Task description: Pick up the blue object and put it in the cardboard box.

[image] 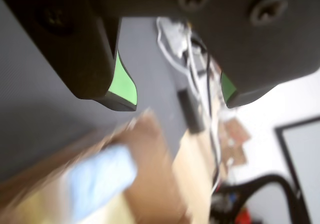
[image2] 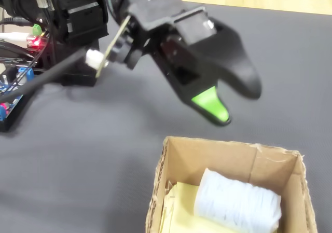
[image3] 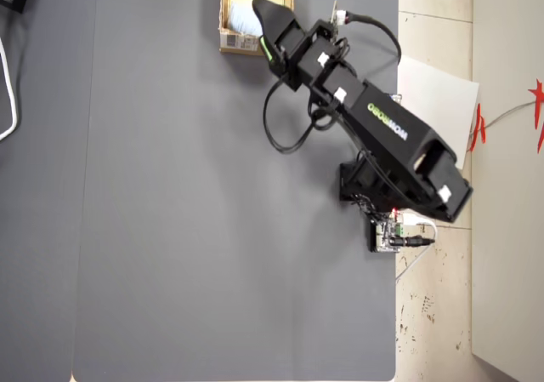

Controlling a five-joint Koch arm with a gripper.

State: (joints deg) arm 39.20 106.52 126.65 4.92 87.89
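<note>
The pale blue object [image2: 238, 204] lies inside the cardboard box [image2: 207, 145], on its pale floor, with nothing holding it. My gripper [image2: 236, 104] hangs open just above the box's rim, and its green-padded fingers [image2: 210, 104] are spread with nothing between them. In the wrist view the gripper [image: 179, 102] is wide open, with the blurred blue object [image: 100, 181] and the brown box [image: 152, 184] below it. In the overhead view the box [image3: 223, 8] sits at the mat's top edge. The blue object [image3: 240, 14] shows in it beside the gripper [image3: 260, 26].
A dark grey mat [image3: 170, 186] covers the table. The arm's base [image3: 378, 191] stands at the mat's right edge with a small circuit board [image3: 387, 233] and cables. In the fixed view, motors and wires [image2: 31, 41] crowd the upper left. A white cable [image3: 7, 93] lies at far left.
</note>
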